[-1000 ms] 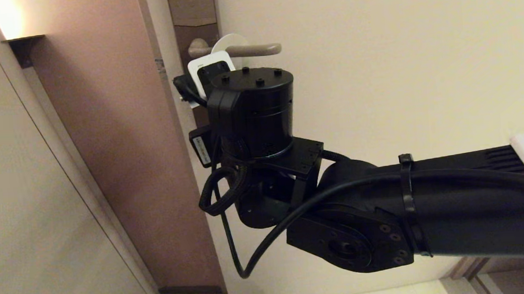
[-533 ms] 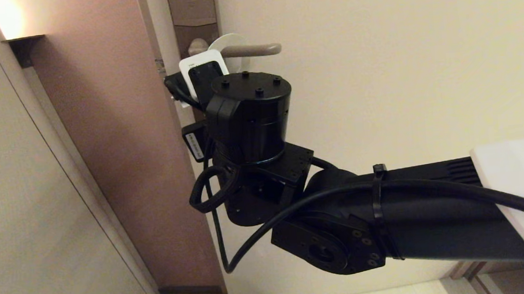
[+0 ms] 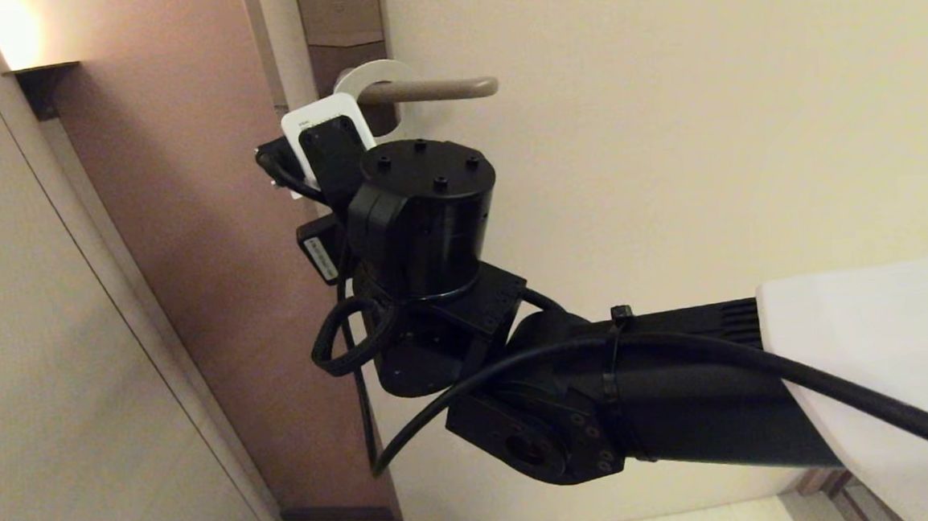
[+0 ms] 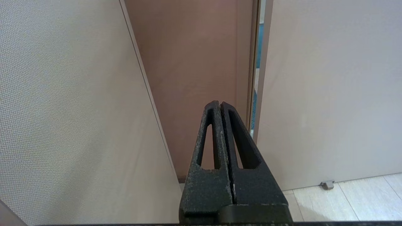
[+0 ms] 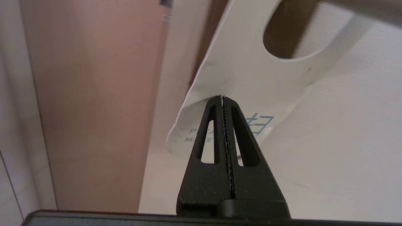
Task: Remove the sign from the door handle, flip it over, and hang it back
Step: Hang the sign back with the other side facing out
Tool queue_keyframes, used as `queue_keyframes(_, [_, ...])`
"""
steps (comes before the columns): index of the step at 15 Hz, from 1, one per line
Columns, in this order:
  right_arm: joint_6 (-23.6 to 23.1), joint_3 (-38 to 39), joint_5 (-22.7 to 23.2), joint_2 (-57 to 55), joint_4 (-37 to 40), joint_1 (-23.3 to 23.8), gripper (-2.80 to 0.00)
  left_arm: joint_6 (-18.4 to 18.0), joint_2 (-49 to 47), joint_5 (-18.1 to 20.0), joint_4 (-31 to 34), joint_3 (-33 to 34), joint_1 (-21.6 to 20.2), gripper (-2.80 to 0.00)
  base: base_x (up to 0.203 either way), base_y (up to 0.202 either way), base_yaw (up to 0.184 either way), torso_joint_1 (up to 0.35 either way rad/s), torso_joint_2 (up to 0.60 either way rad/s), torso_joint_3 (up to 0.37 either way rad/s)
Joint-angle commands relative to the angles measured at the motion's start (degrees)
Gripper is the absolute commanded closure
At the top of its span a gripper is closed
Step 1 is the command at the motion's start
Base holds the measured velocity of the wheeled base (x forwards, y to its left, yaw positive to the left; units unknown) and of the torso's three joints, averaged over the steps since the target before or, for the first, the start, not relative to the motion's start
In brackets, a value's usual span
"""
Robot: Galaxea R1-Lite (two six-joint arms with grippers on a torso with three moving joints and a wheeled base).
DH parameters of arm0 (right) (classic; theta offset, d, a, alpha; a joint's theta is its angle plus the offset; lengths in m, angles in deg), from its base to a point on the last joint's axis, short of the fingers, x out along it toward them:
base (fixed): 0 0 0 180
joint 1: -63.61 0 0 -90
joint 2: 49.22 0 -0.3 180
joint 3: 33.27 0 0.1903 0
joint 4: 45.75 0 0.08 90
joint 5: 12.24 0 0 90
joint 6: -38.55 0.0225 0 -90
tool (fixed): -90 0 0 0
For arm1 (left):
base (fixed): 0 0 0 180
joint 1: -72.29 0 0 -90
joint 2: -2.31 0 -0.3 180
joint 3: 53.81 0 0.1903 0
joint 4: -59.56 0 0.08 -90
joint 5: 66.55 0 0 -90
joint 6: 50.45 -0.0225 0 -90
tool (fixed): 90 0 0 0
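Note:
The sign [image 3: 316, 112] hangs by its oval hole on the door handle [image 3: 437, 90], close to the lock plate, with its white face towards me. My right gripper [image 3: 321, 136] is shut on the sign's lower part. In the right wrist view the sign [image 5: 245, 62] bends where the right gripper [image 5: 222, 98] pinches it, and blue lettering shows beside the fingers. My left gripper [image 4: 219, 103] is shut on nothing, low down and facing the door's edge; it is out of the head view.
The cream door [image 3: 667, 159] fills the right side, with the tall brown lock plate [image 3: 341, 26] at its edge. A reddish-brown panel [image 3: 212, 227] and a beige wall [image 3: 51, 358] stand to the left. A small door stop [image 4: 326, 184] sits on the tiled floor.
My right arm has moved left with the sign in its grip. The sign's loop has slid along the handle towards the lock plate and its lower end has swung left.

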State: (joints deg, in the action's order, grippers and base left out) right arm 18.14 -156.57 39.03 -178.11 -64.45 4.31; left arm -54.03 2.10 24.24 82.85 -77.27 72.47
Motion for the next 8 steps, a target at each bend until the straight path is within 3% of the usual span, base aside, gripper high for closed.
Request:
queue_keyframes(1, [-0.4, -0.2, 0.2, -1.2, -0.6, -0.3, 0.0, 0.0, 0.0, 0.0, 0.0, 0.0, 0.0, 0.0, 0.0, 0.0, 0.0, 0.0, 0.0, 0.0])
queue_keyframes(8, [-1.5, -2.0, 2.0, -3.2, -0.5, -0.6, 0.0, 0.0, 0.0, 0.0, 0.0, 0.0, 0.0, 0.0, 0.0, 0.0, 0.0, 0.0, 0.0, 0.0])
